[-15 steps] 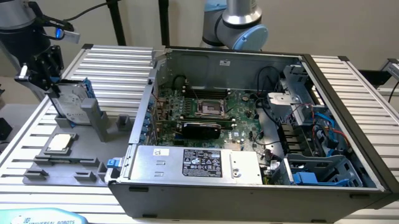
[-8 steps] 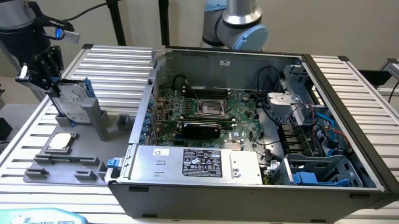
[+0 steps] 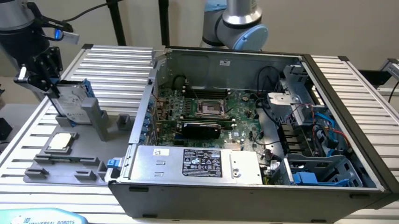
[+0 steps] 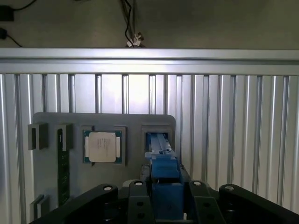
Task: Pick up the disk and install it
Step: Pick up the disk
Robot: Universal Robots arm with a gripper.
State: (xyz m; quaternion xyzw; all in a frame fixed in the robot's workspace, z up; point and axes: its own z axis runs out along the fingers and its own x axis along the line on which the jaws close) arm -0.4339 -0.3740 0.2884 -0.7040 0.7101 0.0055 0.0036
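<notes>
**One disk, gripped upright at the parts stand**

One arm is in play, and its gripper point(image 3: 53, 90) sits at the exterior view's far left, well apart from the open computer case point(image 3: 249, 196). The disk point(image 3: 72, 101) stands on edge there, its blue frame showing, with its lower end at a pocket of the grey stand point(image 3: 62, 164).

From the wrist, the gripper point(image 4: 163, 182) looks straight down the disk point(image 4: 162, 161). A finger sits tight against each side of the blue frame, pinching it. Whether the disk is lifted clear of the pocket, I cannot tell.

The square silver chip point(image 4: 103, 147) lies flat in its own recess of the stand point(image 4: 46, 186), just beside the disk's pocket. The stand rests on the ribbed metal table point(image 4: 233, 140).

Inside the case, the green circuit board point(image 3: 212, 105) lies exposed. The grey power supply box point(image 3: 193, 163) sits along the near wall.
</notes>
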